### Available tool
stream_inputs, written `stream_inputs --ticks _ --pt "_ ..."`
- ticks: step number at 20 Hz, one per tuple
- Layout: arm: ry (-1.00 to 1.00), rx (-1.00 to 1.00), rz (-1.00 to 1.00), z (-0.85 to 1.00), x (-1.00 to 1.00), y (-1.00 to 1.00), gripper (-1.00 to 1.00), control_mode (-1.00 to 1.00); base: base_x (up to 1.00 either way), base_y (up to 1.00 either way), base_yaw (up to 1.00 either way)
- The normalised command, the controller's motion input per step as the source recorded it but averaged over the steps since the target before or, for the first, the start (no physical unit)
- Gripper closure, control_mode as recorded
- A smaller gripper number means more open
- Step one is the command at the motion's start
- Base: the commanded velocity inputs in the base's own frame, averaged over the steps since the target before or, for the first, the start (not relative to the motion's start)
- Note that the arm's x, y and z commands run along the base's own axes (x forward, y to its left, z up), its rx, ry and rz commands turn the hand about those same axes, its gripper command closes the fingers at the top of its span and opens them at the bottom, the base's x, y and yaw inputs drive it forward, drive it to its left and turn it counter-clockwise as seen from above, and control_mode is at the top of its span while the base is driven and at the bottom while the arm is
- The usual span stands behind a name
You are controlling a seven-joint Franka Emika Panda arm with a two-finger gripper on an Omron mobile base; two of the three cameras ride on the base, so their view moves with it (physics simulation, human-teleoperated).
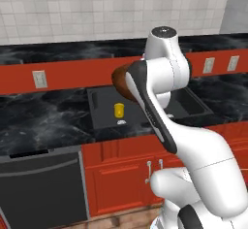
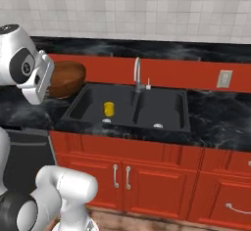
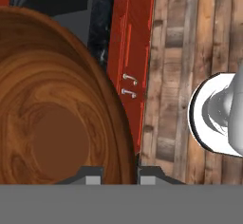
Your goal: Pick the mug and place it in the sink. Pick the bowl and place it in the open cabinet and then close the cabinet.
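The wide brown wooden bowl (image 3: pixel 52 123) hangs in the air above the counter, left of the sink. Its rim sits between the two fingertips of my gripper (image 3: pixel 120 173), which is shut on it. In the base views the bowl (image 1: pixel 118 80) (image 2: pixel 66 78) shows tilted on edge, partly hidden behind my white forearm. The small yellow mug (image 1: pixel 119 109) (image 2: pixel 109 108) stands upright in the left basin of the black sink (image 1: pixel 104 119) (image 2: pixel 164 107). The cabinet is out of view.
A curved silver faucet (image 2: pixel 137 73) rises behind the sink. A dark dishwasher front (image 1: pixel 43 184) sits under the counter to the left, and red lower cabinets (image 2: pixel 122 171) are below the sink. White outlets (image 1: pixel 39 79) dot the red backsplash band.
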Motion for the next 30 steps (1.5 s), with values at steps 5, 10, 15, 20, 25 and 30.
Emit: stream_inputs --ticks 5,10,15,20,25,30 --pt "0.00 0.00 0.00 0.00 0.00 0.00 1.00 1.00 -1.00 0.00 -0.07" --pt "0.00 0.00 0.00 0.00 0.00 0.00 1.00 1.00 -0.55 0.04 -0.22" --pt "0.00 0.00 0.00 0.00 0.00 0.00 1.00 1.00 0.00 0.09 -0.91" --pt "0.00 0.00 0.00 0.00 0.00 0.00 1.00 1.00 0.00 0.00 -1.00" --pt "0.00 0.00 0.00 0.00 0.00 0.00 1.00 1.00 -0.03 0.00 -0.96" --pt "0.00 0.00 0.00 0.00 0.00 0.00 1.00 1.00 0.08 0.19 -0.82"
